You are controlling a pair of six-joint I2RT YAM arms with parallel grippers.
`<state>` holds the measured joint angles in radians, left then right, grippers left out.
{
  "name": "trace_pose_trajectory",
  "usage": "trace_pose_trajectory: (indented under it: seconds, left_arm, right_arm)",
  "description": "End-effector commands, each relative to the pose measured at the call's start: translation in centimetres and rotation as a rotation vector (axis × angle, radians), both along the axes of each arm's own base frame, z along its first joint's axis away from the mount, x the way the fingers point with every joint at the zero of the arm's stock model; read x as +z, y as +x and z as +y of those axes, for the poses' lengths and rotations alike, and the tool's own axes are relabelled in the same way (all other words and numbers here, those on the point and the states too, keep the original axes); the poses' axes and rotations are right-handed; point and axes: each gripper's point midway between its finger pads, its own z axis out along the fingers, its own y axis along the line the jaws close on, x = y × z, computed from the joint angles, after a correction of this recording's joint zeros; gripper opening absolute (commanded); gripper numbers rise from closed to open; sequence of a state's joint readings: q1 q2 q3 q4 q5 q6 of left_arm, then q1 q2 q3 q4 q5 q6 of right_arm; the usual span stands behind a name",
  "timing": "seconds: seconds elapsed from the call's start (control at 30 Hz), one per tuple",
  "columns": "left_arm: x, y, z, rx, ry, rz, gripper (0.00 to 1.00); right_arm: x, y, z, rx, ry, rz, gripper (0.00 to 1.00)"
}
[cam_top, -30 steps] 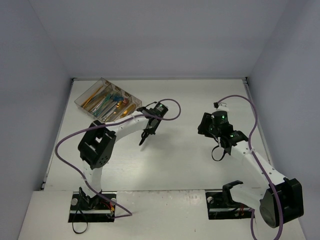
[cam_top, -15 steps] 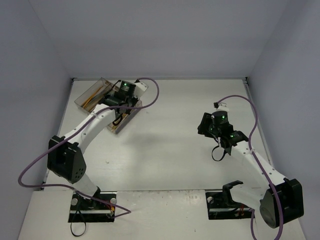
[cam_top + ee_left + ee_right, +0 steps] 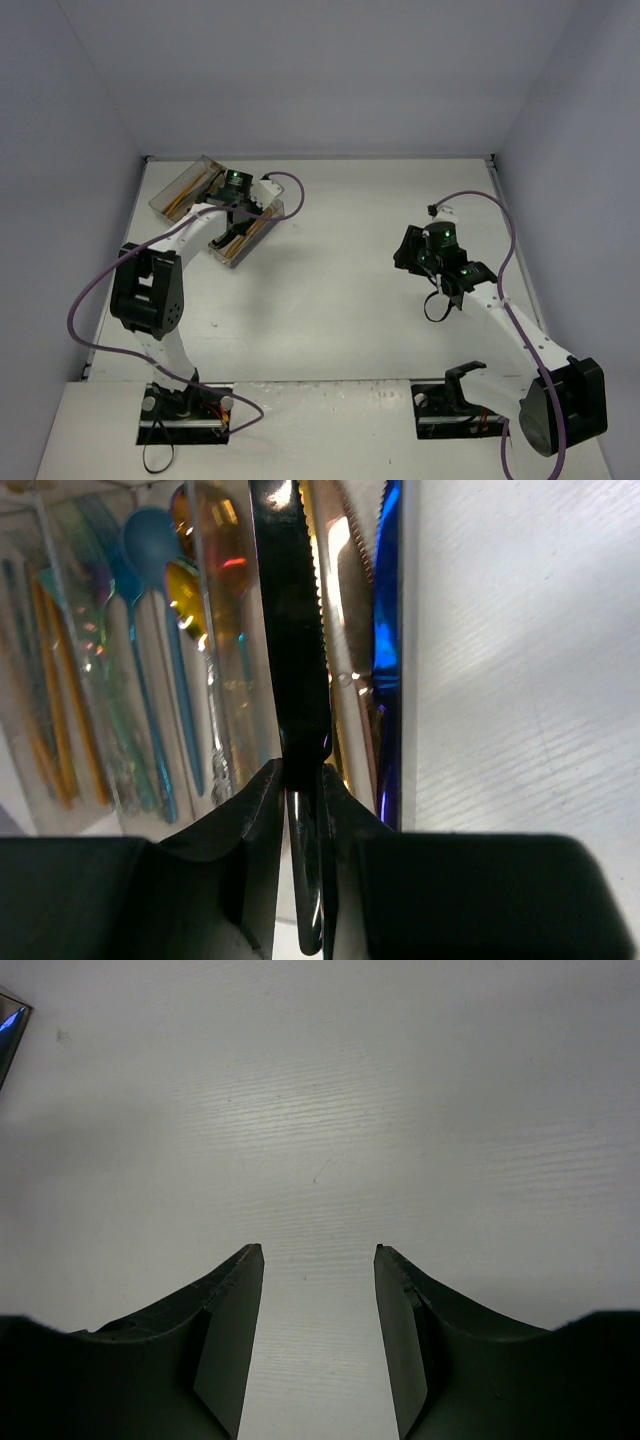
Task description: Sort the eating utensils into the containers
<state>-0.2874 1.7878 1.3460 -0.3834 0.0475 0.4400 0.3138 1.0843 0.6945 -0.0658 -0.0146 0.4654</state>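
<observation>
My left gripper (image 3: pixel 300 770) is shut on the handle of a black serrated knife (image 3: pixel 290 630), which points away over the right end of the clear divided tray (image 3: pixel 162 205). Under it lie a copper knife (image 3: pixel 345 630) and a blue knife (image 3: pixel 388 630). The compartments further left hold a teal spoon (image 3: pixel 150 540), a gold spoon (image 3: pixel 185 590) and gold chopsticks (image 3: pixel 50 680). In the top view the left gripper (image 3: pixel 238 200) hovers over the tray at the back left. My right gripper (image 3: pixel 412 250) (image 3: pixel 318 1252) stands open over bare table with nothing between its fingers.
The tray sits at an angle near the back left corner, close to the left wall. White table (image 3: pixel 340 300) stretches between the two arms. A blue glint of a utensil (image 3: pixel 8 1020) shows at the top left edge of the right wrist view.
My left arm has swung from the middle of the table back and left, carrying the black knife over the tray. The right arm has not moved.
</observation>
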Motion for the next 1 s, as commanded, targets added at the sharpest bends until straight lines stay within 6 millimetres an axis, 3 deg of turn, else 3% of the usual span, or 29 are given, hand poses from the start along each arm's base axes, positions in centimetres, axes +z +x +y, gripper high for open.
trace_pose_trajectory:
  seconds: [0.0, 0.1, 0.2, 0.33, 0.47, 0.53, 0.63, 0.7, 0.87, 0.97]
  left_arm:
    - [2.9, 2.6, -1.2, -0.043, -0.047, -0.126, 0.00]
    - [2.2, 2.6, -0.6, -0.011, -0.025, -0.125, 0.06]
    - [3.2, 2.6, -0.4, 0.021, -0.042, -0.150, 0.31]
    - [6.8, 2.3, -0.4, 0.080, -0.107, -0.236, 0.51]
    - [11.2, 0.7, -0.1, 0.138, -0.190, -0.320, 0.60]
    - [13.6, -0.8, 0.6, 0.196, -0.229, -0.362, 0.64]
    - [18.2, -4.2, 3.3, 0.346, -0.269, -0.453, 0.72]
    - [19.8, -6.5, 5.7, 0.449, -0.252, -0.500, 0.80]
    - [20.9, -12.4, 9.5, 0.620, -0.267, -0.568, 0.89]
    - [21.5, -15.8, 11.5, 0.708, -0.310, -0.648, 0.92]
  right_arm:
    - [1.5, 0.5, 0.3, 0.004, 0.030, -0.051, 0.46]
    - [1.9, 0.4, 0.1, 0.000, 0.028, -0.064, 0.47]
    - [2.4, 0.5, -0.2, -0.003, 0.012, -0.083, 0.50]
    - [3.8, 0.7, -0.6, -0.001, -0.016, -0.123, 0.55]
    - [5.8, 0.8, -1.6, -0.022, -0.054, -0.175, 0.59]
    - [7.1, 0.8, -2.3, -0.036, -0.084, -0.207, 0.61]
    - [9.3, 0.5, -3.5, -0.056, -0.131, -0.260, 0.63]
    - [11.6, -0.2, -4.5, -0.097, -0.143, -0.319, 0.64]
    - [17.2, -2.5, -6.4, -0.179, -0.106, -0.484, 0.83]
    - [19.3, -3.9, -7.7, -0.221, -0.117, -0.553, 0.98]
